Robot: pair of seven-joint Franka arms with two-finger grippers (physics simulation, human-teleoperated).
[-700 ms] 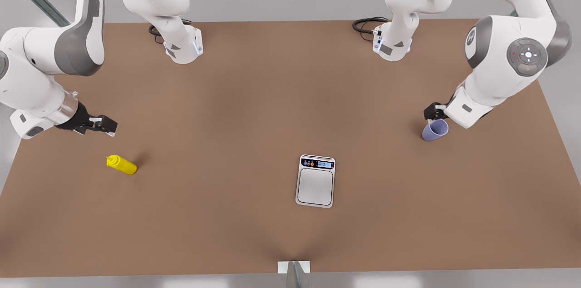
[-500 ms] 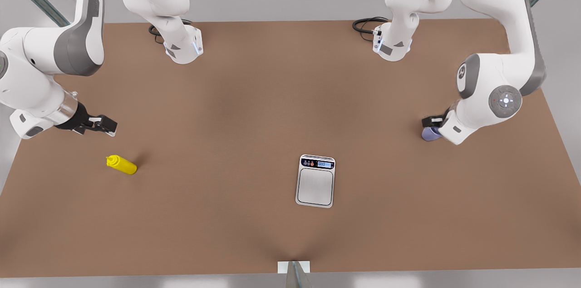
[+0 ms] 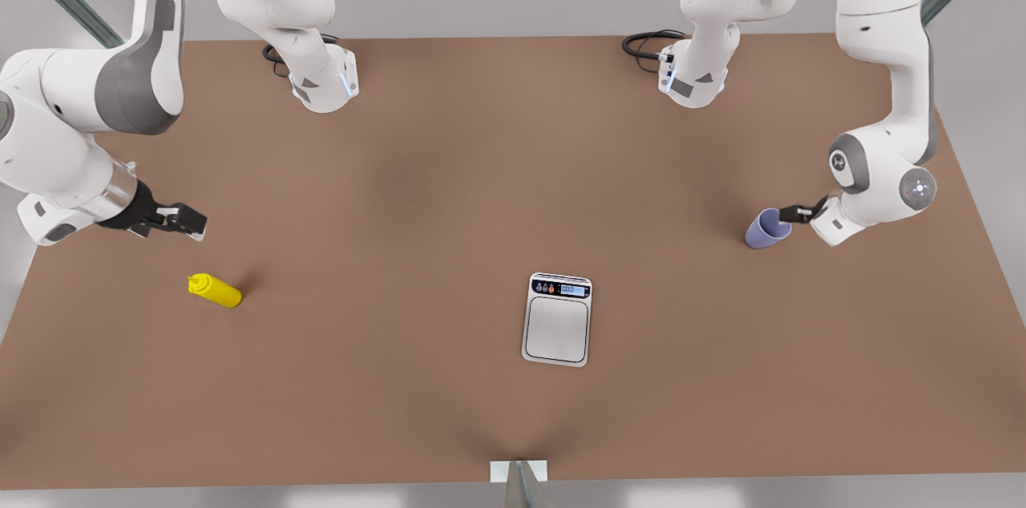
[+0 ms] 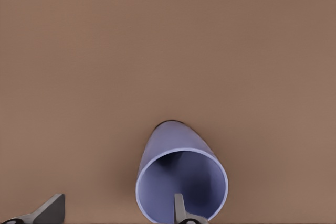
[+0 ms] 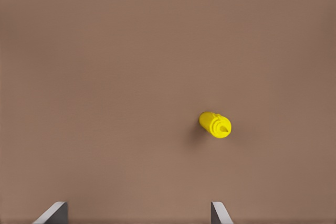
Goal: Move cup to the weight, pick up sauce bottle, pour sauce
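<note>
Table (image 3: pixel 449 195): matt brown, smooth. Scale (image 3: pixel 557 320): brushed metal plate, glossy dark display strip. Bottle (image 3: pixel 215 291) and cup (image 3: pixel 767 229): smooth plastic look, yellow and lavender.

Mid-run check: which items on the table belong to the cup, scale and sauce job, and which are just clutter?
Job items:
cup, at the left pincer
weight
sauce bottle, below the waiting right pincer

Not part of the job:
black cables at the arm bases
white bracket at the table's near edge

Both hands (image 3: pixel 789 213) (image 3: pixel 183 221) apparently open, only the left low.
</note>
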